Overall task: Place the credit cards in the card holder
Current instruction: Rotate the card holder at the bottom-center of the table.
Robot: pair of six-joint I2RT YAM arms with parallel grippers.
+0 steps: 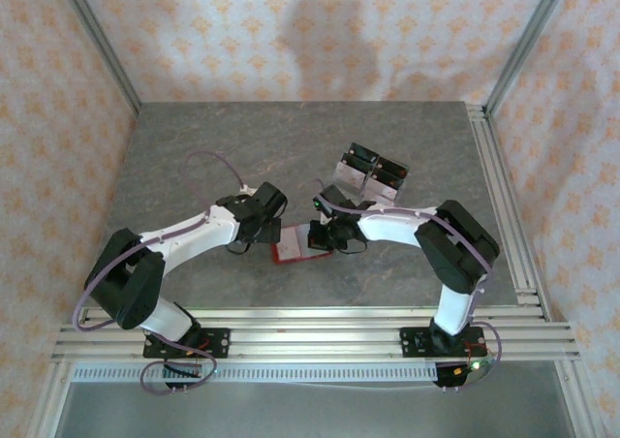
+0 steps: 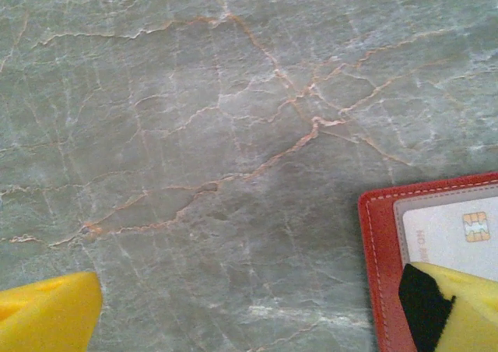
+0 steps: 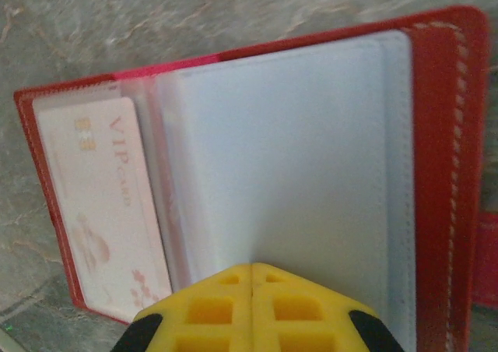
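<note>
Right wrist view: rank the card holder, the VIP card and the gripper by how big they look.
1. card holder: clearly largest.
2 and 3. VIP card and right gripper: these look alike. The gripper is nearer the camera and cut off by the frame edge, so I leave them unranked.

Grey veined table (image 1: 194, 157) carries the open red card holder (image 1: 289, 254) and, seemingly, a clear stand (image 1: 371, 174).

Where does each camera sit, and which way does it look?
Top external: above and behind, looking down on the table; both arms show.
Left wrist: on left arm, facing down; open fingers, one over the card holder.
Right wrist: facing the opened card holder; shut fingers.
Shared: both wrist views show a credit card.
</note>
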